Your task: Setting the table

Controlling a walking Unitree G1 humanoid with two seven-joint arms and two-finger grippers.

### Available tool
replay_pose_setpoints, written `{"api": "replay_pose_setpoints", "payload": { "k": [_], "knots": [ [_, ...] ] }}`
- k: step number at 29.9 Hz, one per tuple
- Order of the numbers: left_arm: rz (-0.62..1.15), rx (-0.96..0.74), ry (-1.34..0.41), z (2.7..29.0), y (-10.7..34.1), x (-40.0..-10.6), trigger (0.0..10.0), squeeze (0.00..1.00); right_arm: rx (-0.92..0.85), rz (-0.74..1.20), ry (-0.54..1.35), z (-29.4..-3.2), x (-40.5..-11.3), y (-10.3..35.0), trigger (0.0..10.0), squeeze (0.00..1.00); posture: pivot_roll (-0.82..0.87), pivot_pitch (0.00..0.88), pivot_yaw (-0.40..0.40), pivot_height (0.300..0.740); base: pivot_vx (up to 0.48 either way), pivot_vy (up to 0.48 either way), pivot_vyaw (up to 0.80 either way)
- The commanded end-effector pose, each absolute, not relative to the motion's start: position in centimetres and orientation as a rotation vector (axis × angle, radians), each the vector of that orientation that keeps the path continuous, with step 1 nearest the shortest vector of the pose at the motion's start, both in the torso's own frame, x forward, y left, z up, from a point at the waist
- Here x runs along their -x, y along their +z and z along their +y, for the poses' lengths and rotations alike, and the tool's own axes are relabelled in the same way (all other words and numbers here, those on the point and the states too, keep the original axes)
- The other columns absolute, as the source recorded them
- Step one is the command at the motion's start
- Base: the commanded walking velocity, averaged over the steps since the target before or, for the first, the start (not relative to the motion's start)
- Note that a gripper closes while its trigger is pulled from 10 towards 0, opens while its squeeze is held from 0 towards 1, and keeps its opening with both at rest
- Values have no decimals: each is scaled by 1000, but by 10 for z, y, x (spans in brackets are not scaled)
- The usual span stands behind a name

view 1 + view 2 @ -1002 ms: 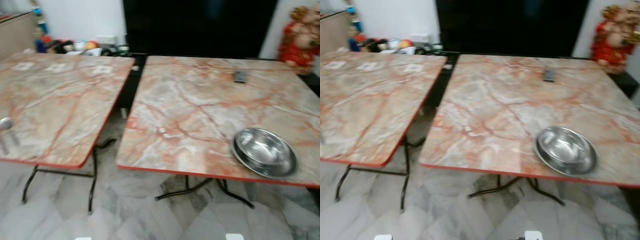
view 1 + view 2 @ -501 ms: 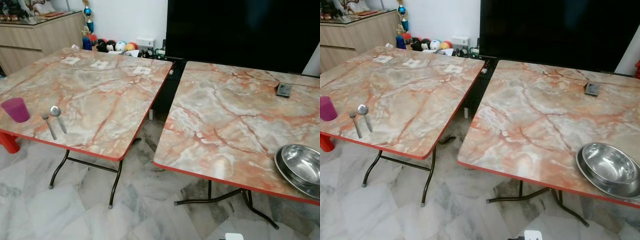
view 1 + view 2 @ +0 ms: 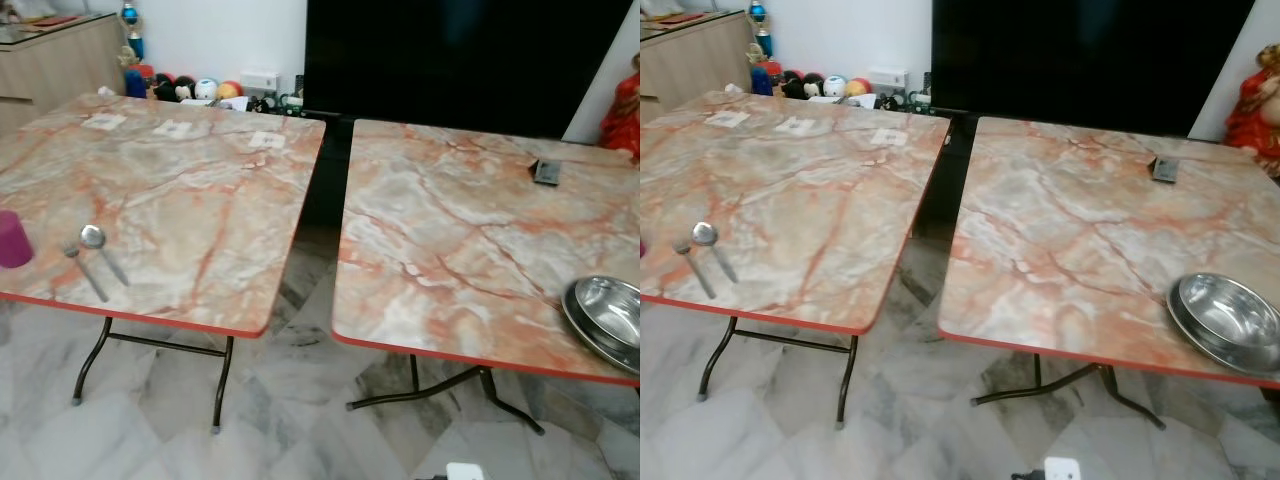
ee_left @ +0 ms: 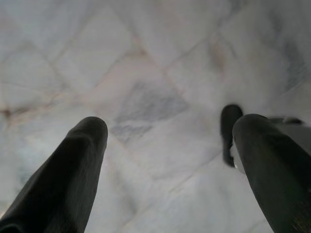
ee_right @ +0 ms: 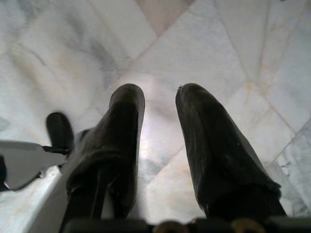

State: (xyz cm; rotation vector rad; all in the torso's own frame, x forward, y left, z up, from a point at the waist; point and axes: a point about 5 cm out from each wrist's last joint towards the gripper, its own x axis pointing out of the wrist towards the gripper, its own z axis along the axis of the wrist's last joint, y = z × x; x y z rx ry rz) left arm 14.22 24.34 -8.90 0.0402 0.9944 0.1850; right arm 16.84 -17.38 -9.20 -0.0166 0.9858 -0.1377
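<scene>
Both my arms hang idle over the marble floor (image 3: 300,420). My left gripper (image 4: 167,131) has its two black fingers spread wide apart with nothing between them. My right gripper (image 5: 159,104) shows a narrow gap between its fingers, also empty.

Before me stand two marble-patterned tables with red edges, side by side with a gap between. On the left table (image 3: 200,220), near its front edge, a fork (image 3: 83,268) and a spoon (image 3: 101,249) lie just beside each other, and a purple cup (image 3: 12,239) stands to their left. Toward its far edge lie three small white cards (image 3: 180,128).

On the right table (image 3: 450,240), a steel bowl sitting in a steel plate (image 3: 1230,318) rests near the middle of the front edge. A small dark remote-like object (image 3: 547,172) lies near the far right corner.

Beyond the tables, small toys (image 3: 190,88) sit by the wall, beside a large black screen (image 3: 460,60).
</scene>
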Motion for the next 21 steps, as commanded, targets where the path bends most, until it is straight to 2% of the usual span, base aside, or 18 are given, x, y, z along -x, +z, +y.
{"api": "replay_pose_setpoints", "payload": {
  "k": [1,21],
  "knots": [
    [1007,-38,170,238,-91,-140,10000,0,21,995,-161,-181,-164,-93,10000,0,17,77,-3,740,0,322,0],
    [1002,-38,173,239,-91,-140,10000,0,19,990,-159,-181,-165,-93,10000,0,21,85,-4,740,0,319,0]
  ]
}}
